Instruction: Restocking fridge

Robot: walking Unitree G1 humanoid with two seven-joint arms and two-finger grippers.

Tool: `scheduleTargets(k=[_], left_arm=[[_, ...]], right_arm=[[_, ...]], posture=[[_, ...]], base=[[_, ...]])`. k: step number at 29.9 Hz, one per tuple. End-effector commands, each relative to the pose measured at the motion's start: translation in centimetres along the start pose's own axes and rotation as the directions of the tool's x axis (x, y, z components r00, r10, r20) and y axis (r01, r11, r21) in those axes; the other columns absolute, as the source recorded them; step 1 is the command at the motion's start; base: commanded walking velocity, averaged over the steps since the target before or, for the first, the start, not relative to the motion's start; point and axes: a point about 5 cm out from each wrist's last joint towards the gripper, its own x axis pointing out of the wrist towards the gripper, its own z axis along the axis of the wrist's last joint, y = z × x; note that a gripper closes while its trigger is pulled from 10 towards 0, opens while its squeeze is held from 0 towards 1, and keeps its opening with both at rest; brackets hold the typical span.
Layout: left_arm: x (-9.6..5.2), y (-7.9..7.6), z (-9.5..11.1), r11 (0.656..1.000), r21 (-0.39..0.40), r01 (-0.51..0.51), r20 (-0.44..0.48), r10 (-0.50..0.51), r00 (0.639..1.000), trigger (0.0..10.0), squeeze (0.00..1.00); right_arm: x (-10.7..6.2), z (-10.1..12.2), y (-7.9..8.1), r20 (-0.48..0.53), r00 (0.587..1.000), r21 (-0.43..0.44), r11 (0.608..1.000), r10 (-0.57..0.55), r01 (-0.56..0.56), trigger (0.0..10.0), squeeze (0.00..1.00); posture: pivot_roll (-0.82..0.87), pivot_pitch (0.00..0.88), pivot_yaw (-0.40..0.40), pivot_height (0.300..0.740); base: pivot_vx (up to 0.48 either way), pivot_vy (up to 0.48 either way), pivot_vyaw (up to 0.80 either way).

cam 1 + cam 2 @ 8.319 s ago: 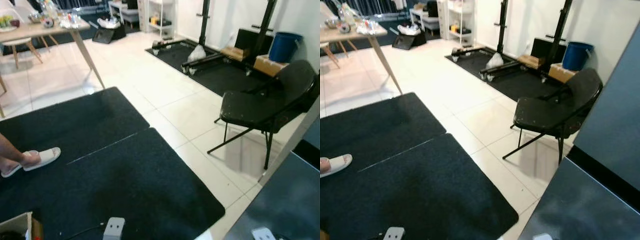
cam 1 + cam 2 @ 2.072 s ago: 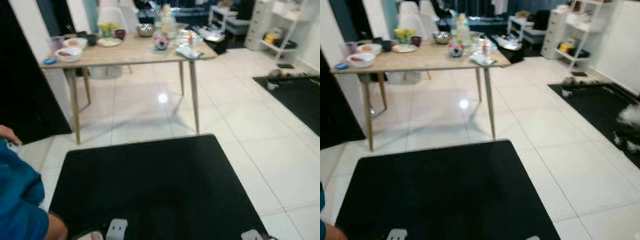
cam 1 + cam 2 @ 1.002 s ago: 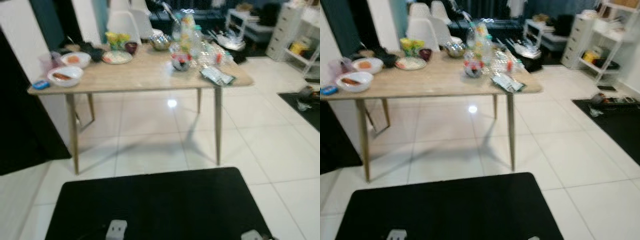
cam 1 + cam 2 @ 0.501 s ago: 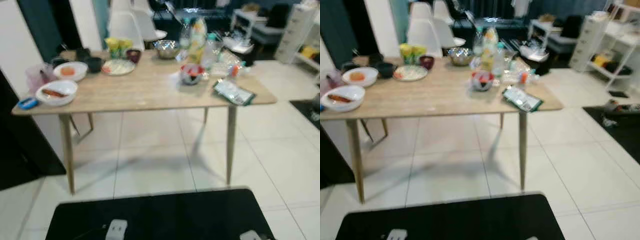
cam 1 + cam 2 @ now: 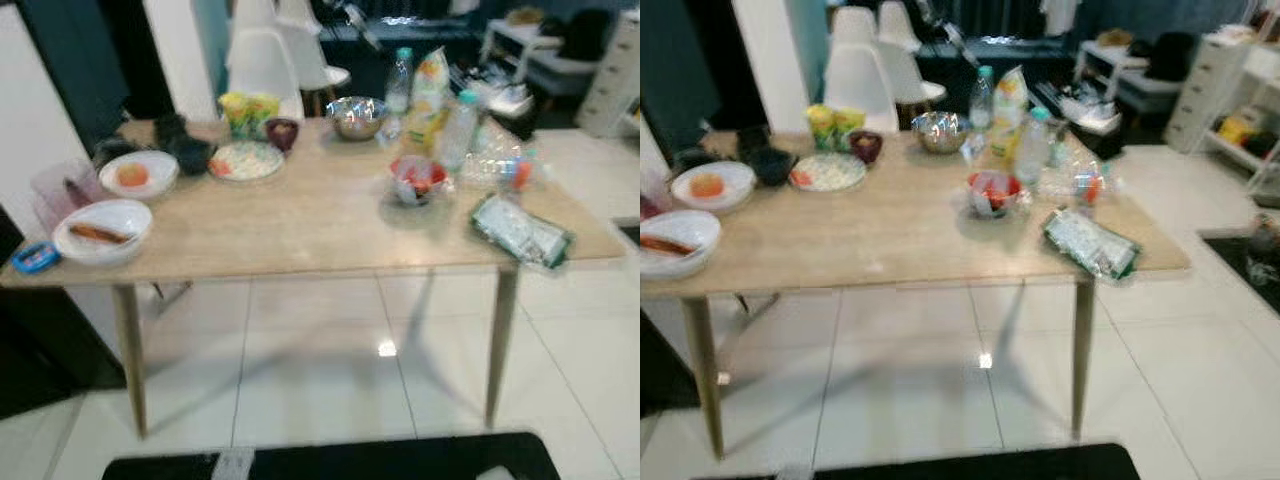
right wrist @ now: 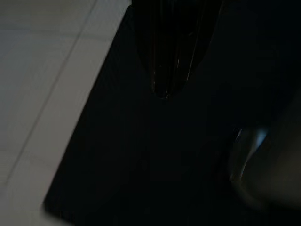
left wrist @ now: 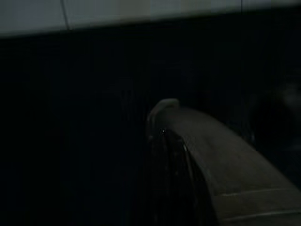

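Table [image 5: 300, 225] long axis crosswise, packet [image 5: 520, 231] angled

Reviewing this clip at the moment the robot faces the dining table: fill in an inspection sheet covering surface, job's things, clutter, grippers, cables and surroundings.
Surface: wooden table on slim legs, white tiled floor beneath.
Job's things: water bottles, a yellow snack bag, a green-edged packet at the robot's right table corner, a red bowl.
Clutter: white bowls on the robot's left, a plate of food, a metal bowl, a small blue item at the left edge.
Grippers: left gripper and right gripper hang low over a black mat; finger state unclear.
Cables: nothing seen.
Surroundings: white chairs behind the table, white shelving on the right.
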Motion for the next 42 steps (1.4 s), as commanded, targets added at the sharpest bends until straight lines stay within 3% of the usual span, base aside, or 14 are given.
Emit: scheduleTargets(k=[1, 9, 17, 29, 42], left_arm=[[-0.06, -0.34, -1.14, 1.0, 0.008, 0.006, -0.046, -0.006, 0.999, 10.0, 0.0], [-0.06, -0.31, -1.26, 1.0, -0.002, -0.011, -0.053, 0.011, 0.999, 10.0, 0.0], [-0.04, -0.41, -1.2, 1.0, -0.004, -0.003, -0.045, 0.002, 0.999, 10.0, 0.0], [-0.06, -0.35, -1.28, 1.0, 0.004, -0.003, -0.058, 0.003, 0.998, 10.0, 0.0], [-0.07, -0.33, -1.22, 0.999, -0.035, -0.002, -0.042, 0.0, 0.999, 10.0, 0.0]], right_arm=[[0.03, -0.41, 0.67, -0.01, 1.0, -0.003, 1.0, 0.018, -0.018, 10.0, 0.0], [0.02, -0.46, 0.6, -0.012, 1.0, -0.007, 1.0, 0.021, -0.021, 10.0, 0.0], [0.01, -0.47, 0.56, -0.013, 1.0, -0.011, 1.0, 0.021, -0.021, 10.0, 0.0], [0.02, -0.43, 0.6, -0.011, 1.0, -0.014, 1.0, 0.02, -0.02, 10.0, 0.0], [0.03, -0.38, 0.66, -0.01, 1.0, -0.011, 1.0, 0.02, -0.02, 10.0, 0.0]], posture=[[0.05, 0.0, -0.041, 0.74], [0.05, 0.0, -0.042, 0.74], [0.05, 0.0, -0.044, 0.74], [0.04, 0.0, -0.045, 0.74], [0.04, 0.0, -0.042, 0.74]], base=[[0.48, 0.0, 0.0], [0.411, 0.0, 0.0], [0.0, 0.0, 0.0], [0.0, -0.466, 0.0], [0.0, 0.0, 0.0]])
